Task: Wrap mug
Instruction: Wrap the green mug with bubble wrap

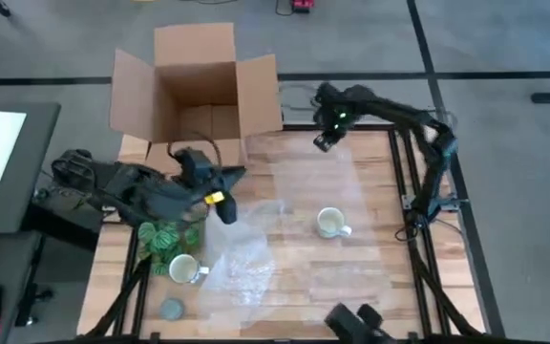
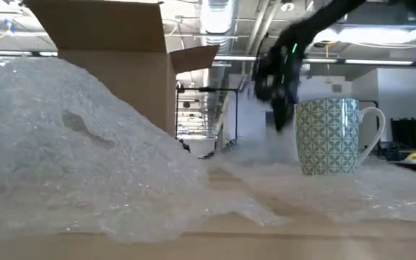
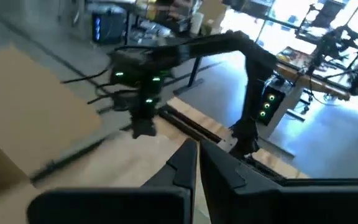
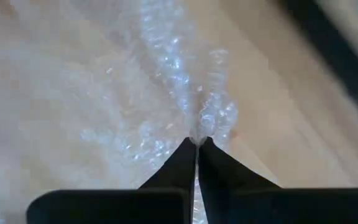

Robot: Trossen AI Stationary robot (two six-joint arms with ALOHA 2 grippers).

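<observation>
Table: pale wooden slatted tabletop (image 1: 304,277), the landmark for every place given here.
Box: open brown cardboard box (image 1: 199,91) with its flaps spread, at the table's far left corner.
Wrap: clear bubble-wrap sheet (image 1: 294,205) spread over the table's middle, crumpled into a heap (image 2: 71,166) towards the near left.
Left arm: dark, lying across the table's left side just in front of the box; left gripper (image 1: 229,212) over the left part of the sheet. In its own wrist view the fingers (image 3: 182,165) meet at the tips, with nothing seen between them.
Right arm: dark, reaching in from the table's right edge to the far edge; right gripper (image 1: 325,141) there, its fingers (image 4: 182,163) pinched together on a bunched ridge of the bubble wrap.
Mug: small white-cream round mug (image 1: 330,223) with a side handle, upright on the sheet, right of the table's centre, apart from both grippers.
Plant: green leafy plant (image 1: 165,237) near the table's left edge.
Second mug: a pale mug (image 1: 184,269) just nearer than the plant.
Disc: flat grey-blue round disc (image 1: 171,309) at the table's near left corner.
</observation>
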